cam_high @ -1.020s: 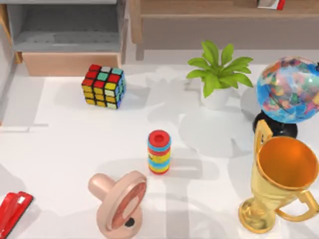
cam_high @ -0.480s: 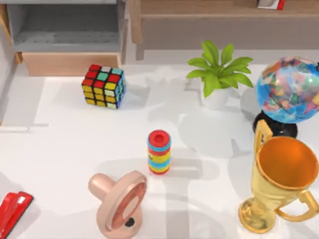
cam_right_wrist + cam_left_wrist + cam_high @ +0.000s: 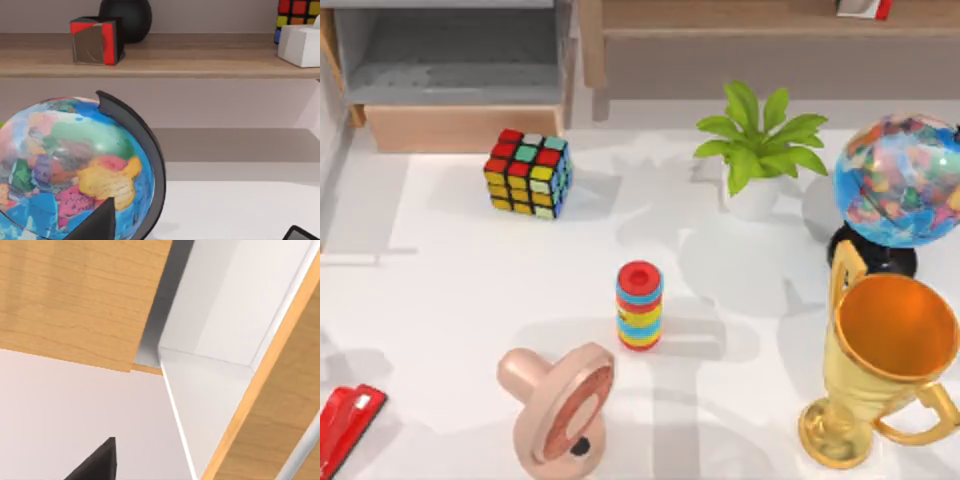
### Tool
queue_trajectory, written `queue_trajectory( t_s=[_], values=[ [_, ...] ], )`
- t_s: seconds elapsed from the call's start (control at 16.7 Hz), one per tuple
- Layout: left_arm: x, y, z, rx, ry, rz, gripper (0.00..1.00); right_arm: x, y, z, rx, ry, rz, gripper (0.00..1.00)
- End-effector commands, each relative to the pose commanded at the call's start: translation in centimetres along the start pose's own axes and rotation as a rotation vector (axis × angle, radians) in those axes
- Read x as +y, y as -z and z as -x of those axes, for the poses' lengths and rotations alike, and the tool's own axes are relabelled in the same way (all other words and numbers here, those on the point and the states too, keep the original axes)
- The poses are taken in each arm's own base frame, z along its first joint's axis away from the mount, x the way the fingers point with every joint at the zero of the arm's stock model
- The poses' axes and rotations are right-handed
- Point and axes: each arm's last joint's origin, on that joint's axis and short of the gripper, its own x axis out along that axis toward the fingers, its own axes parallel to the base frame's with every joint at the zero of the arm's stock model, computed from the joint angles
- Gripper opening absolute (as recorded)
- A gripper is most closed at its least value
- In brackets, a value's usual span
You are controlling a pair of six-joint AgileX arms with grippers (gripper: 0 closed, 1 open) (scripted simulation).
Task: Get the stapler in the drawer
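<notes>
The red stapler lies on the white table at the front left corner, partly cut off by the top view's edge. At the back left the drawer stands pulled out, showing a grey inside and a tan front panel. My left gripper hangs close to tan wooden panels and a white surface. My right gripper is open with nothing between its fingers, just in front of the globe. Neither gripper touches the stapler.
A Rubik's cube sits in front of the drawer. A striped ring stack and a pink bell-like object stand mid-table. On the right are a potted plant, the globe and a gold trophy. A brown shelf runs along the back.
The shadow on the table's front left, above the stapler, has shifted and grown. The stapler and the other objects have stayed put.
</notes>
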Motion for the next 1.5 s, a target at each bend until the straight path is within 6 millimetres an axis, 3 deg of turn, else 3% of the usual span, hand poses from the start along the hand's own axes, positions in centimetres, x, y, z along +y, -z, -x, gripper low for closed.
queue_trajectory(
  t_s=[0.36,0.72,0.96,1.14,1.5],
  values=[
    [2.3,-4.7,0.1,0.134,0.3,0.414,1.0,0.0,0.0,0.0,0.0,0.0,0.0,1.0],
    [0.6,-11.7,1.7,0.429,0.759,0.736,1.0,0.0,0.0,0.0,0.0,0.0,0.0,1.0],
    [-0.6,-15.9,3.4,0.695,0.994,0.764,1.0,0.0,0.0,0.0,0.0,0.0,0.0,1.0],
    [-0.9,-18.0,4.6,0.85,1.069,0.721,1.0,0.0,0.0,0.0,0.0,0.0,0.0,1.0],
    [-1.0,-19.2,5.2,0.933,1.086,0.685,1.0,0.0,0.0,0.0,0.0,0.0,0.0,1.0]
  ],
)
